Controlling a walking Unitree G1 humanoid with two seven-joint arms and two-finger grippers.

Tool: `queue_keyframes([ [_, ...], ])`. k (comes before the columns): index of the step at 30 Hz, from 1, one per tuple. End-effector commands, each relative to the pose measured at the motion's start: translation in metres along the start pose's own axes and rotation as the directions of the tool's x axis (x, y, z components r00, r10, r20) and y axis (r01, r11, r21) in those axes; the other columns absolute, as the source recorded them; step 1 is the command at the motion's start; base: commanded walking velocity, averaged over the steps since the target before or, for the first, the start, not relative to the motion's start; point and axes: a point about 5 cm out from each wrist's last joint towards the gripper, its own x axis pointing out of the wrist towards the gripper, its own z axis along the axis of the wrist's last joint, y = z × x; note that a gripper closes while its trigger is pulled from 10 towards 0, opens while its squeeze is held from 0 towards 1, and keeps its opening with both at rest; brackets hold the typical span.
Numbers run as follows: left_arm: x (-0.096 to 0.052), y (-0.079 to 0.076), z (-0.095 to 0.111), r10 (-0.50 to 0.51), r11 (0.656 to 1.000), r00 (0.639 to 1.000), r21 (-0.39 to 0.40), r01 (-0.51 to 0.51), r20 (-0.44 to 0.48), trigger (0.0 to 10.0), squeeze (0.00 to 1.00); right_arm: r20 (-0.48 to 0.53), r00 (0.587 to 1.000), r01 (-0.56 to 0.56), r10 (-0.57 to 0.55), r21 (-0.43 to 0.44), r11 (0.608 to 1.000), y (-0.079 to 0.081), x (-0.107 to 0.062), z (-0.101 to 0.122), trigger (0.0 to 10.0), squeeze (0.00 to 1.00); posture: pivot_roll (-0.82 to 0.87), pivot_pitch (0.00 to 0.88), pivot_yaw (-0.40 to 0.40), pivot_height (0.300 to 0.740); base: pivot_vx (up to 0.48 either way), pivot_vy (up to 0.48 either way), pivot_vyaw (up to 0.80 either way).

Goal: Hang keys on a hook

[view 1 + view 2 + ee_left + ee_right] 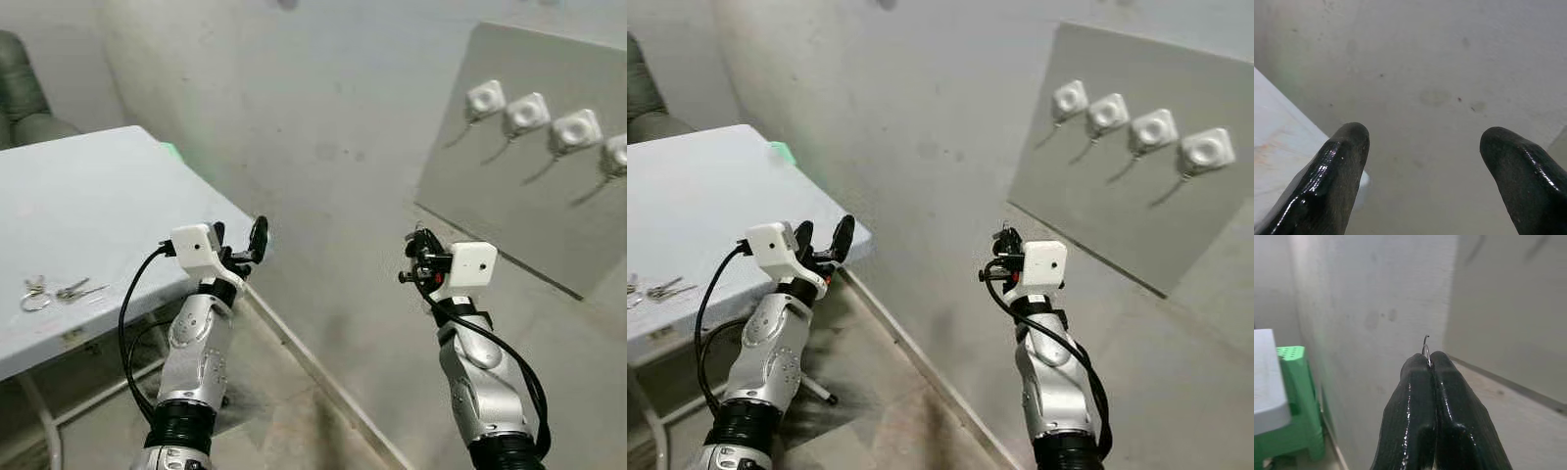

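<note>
Peeking from pinched right gripper (1429,363): wire ring (1425,350)

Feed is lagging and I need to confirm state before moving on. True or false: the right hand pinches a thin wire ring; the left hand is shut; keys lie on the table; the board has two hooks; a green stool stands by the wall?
1. The right hand pinches a thin wire ring. True.
2. The left hand is shut. False: its fingers are spread, holding nothing.
3. Keys lie on the table. True.
4. The board has two hooks. False: four hooks.
5. A green stool stands by the wall. True.
</note>
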Motion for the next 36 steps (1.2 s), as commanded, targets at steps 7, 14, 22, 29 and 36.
queue_keyframes([
  [7,0.004,-0.015,0.001,-0.088,0.996,0.996,0.027,0.088,-0.001,10.0,0.00,0.031,0.999,0.020,-0.020,0.000,1.000,-0.003,0.003,0.006,10.0,0.00,0.00,0.000,-0.065,0.740,0.000,0.000,0.00],
  [14,0.004,-0.018,-0.001,-0.099,0.994,0.995,0.037,0.099,-0.006,10.0,0.00,0.027,0.999,0.018,-0.018,-0.006,1.000,-0.004,0.001,0.005,10.0,0.00,-0.01,0.000,-0.065,0.740,0.000,0.000,0.00],
  [22,-0.001,-0.029,-0.006,-0.163,0.985,0.986,0.056,0.164,-0.024,10.0,0.00,0.034,0.998,0.050,-0.049,-0.016,0.999,-0.009,-0.005,0.005,10.0,0.00,-0.02,0.000,-0.065,0.740,0.000,0.000,0.00],
  [29,-0.004,-0.042,-0.004,-0.247,0.966,0.969,0.074,0.248,-0.032,10.0,0.00,0.066,0.994,0.086,-0.085,-0.022,0.996,-0.016,-0.008,0.012,10.0,0.00,-0.03,0.000,-0.054,0.740,0.000,0.000,0.00],
  [36,-0.008,-0.076,0.000,-0.440,0.888,0.896,0.122,0.444,-0.060,10.0,0.00,0.171,0.979,0.120,-0.115,-0.014,0.993,-0.030,-0.015,0.036,10.0,0.00,-0.05,0.000,-0.034,0.740,0.000,0.000,0.00],
])
